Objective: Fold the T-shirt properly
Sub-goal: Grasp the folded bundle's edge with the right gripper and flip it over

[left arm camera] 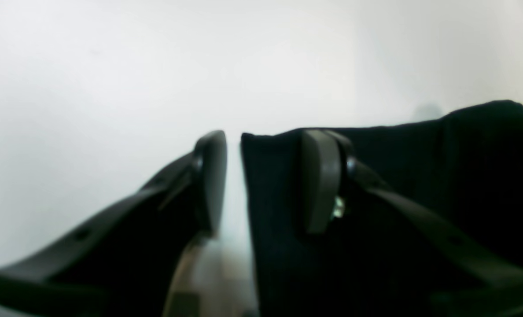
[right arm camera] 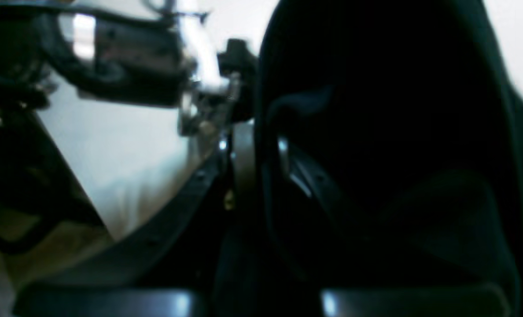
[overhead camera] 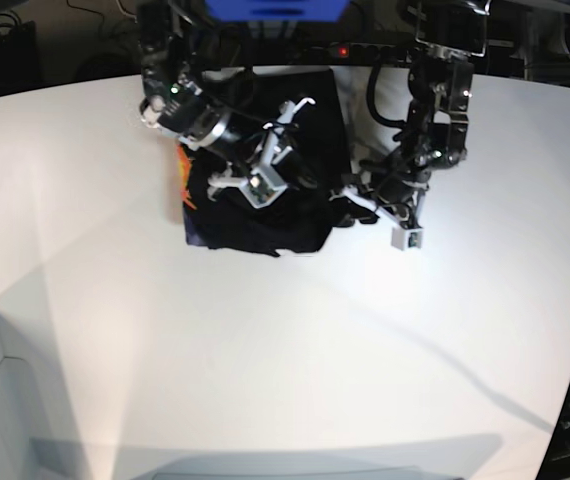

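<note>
White table (overhead camera: 295,340) holds T-shirt (overhead camera: 300,215), its print mostly hidden.

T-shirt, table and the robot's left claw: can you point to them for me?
T-shirt (overhead camera: 265,215): base view, on its black cloth.
table (overhead camera: 295,360): base view, on its bare white top.
left gripper (left arm camera: 261,185): left wrist view, midway between the fingertips.
</note>
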`<state>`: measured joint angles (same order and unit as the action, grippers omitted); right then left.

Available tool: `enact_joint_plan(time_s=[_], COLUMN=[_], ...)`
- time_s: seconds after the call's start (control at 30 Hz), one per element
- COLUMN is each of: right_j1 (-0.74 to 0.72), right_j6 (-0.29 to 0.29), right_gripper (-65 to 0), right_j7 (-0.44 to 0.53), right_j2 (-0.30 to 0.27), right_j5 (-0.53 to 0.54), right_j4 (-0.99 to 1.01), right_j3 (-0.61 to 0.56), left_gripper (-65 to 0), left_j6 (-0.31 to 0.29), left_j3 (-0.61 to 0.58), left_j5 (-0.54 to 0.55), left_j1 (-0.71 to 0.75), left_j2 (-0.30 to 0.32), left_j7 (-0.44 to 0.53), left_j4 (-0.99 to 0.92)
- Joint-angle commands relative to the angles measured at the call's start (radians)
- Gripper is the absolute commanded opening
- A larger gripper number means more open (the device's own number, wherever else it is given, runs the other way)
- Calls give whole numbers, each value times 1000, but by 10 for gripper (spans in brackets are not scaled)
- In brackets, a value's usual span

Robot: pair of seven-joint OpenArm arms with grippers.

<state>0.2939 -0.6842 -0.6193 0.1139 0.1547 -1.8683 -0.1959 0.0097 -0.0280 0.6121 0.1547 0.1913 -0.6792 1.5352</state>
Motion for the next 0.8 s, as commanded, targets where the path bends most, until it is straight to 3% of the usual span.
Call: enact_joint_plan(time_s=[0.0,0.17,0.43,0.67,0.77], right_j1=[-25,-52,-55,-112,-115], right_j6=[-14,-14,-14,-14,-14], right_gripper=[-650,-650,-650,-650,-569], right_j7=[26,29,32,28,26], right_j2=[5,5,7,5,5], right_j5=[15,16,16,15,15], right_j4=[12,69,69,157,161], right_j3=[0,0,-57,-90,-92], left_gripper=[-373,-374,-373,-373,-373], left_j6=[26,28,20,20,20], left_j3=[0,56,299,325,325], left_j5=[-16,-14,-16,-21,-18], left_j1=[16,69,211,242,245], left_j2=[6,38,41,41,41], left_j7=[-73,-75,-75,-75,-75], left_j4=[3,126,244,241,242])
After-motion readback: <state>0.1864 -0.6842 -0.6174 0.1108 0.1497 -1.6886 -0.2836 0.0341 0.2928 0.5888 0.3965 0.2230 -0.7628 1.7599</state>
